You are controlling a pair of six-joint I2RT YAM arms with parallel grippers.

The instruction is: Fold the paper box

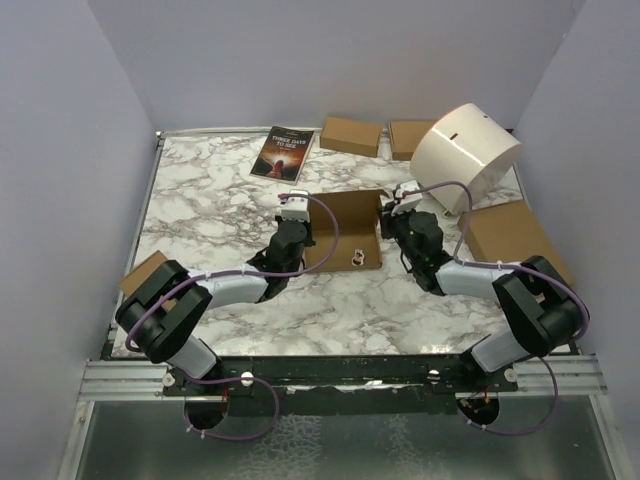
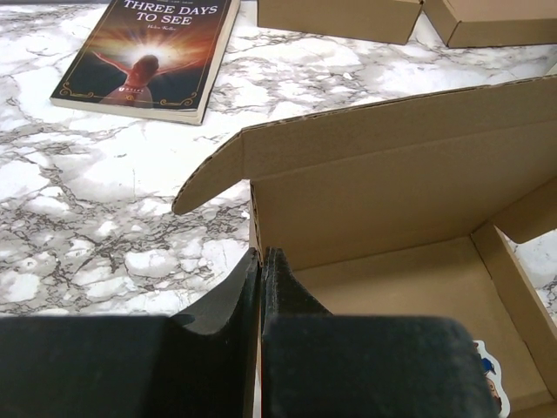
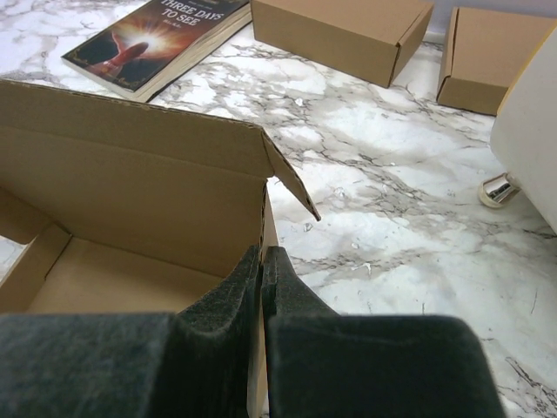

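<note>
Cardboard paper box (image 1: pixel 347 225): left jaws pinched shut on its left wall, right jaws likewise on right wall.

Book (image 1: pixel 283 153), small brown box (image 1: pixel 350 135), white drum (image 1: pixel 465 155) on marble table (image 1: pixel 215 195)

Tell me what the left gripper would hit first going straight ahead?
Probably the paper box itself: the left gripper is shut on its side wall, and the raised back panel stands right ahead.
</note>
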